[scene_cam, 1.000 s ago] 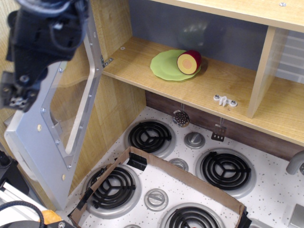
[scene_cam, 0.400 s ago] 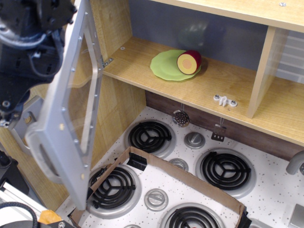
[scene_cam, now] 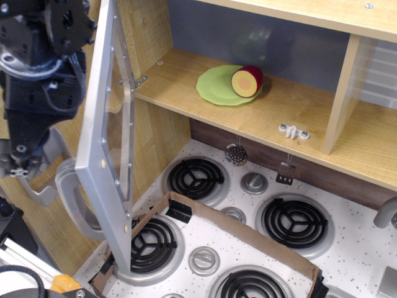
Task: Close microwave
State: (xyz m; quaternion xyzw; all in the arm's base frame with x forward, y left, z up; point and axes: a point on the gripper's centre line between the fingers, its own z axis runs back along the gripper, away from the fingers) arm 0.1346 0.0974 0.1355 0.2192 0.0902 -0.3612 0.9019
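The microwave's silver-grey door [scene_cam: 102, 143] with its clear window stands open, hinged at the left of the wooden compartment [scene_cam: 180, 81], and is seen almost edge-on. Its chunky grey handle [scene_cam: 71, 198] sticks out to the left at the door's lower edge. My black gripper [scene_cam: 28, 164] is on the left, behind the door's outer face and just above the handle. Its jaws show at the arm's lower end. Inside the compartment lie a green plate [scene_cam: 217, 87] and a halved red fruit [scene_cam: 247, 81].
A toy stove with several black coil burners [scene_cam: 195, 178] lies below. A cardboard strip [scene_cam: 248, 233] crosses it. A white clip [scene_cam: 293, 131] sits on the shelf edge. A wooden divider [scene_cam: 341, 93] stands at the right and a grey tap [scene_cam: 386, 214] at the far right.
The door has swung right, from wide open and facing the camera to nearly edge-on. My arm has followed behind it and the handle has come into view.
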